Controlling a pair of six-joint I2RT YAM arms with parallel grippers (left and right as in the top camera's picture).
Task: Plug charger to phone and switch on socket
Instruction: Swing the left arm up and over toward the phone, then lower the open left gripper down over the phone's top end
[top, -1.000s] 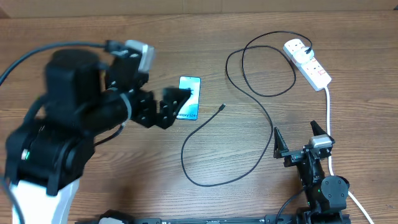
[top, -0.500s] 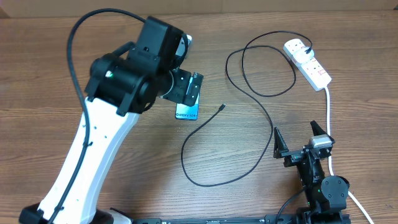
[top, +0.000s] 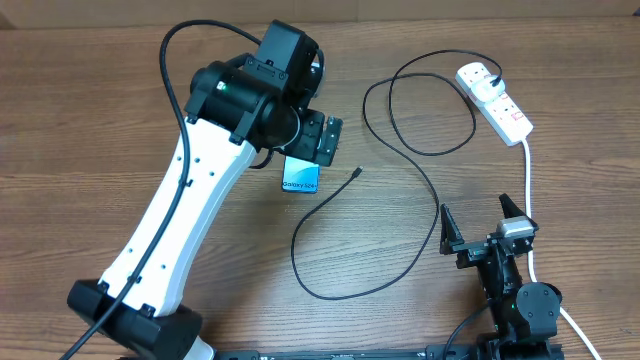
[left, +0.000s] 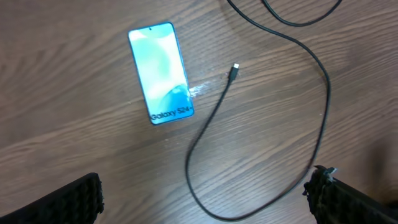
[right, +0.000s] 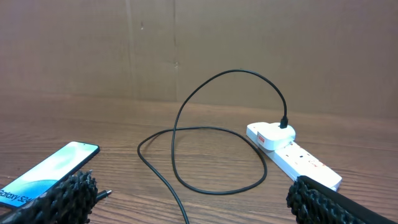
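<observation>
Phone (left: 160, 73) lies flat and face up on the wooden table (top: 90, 60), its "Galaxy S24" text readable. My left gripper (left: 202, 208) hangs over it with its fingers spread wide, holding nothing; from overhead that arm covers the upper end of the handset. The charger (left: 328, 102) snakes across the table in loose loops. Its connector tip (left: 234, 70) rests near one long edge of the handset, apart from it and not plugged in. The white plug (right: 285, 123) at the far end sits in the socket (top: 495, 100) - a white strip at the far right, its thick white lead (top: 527, 190) trailing toward me. My right gripper (top: 475, 215) is parked low at the near side, fingers spread and empty, well apart from the strip.
</observation>
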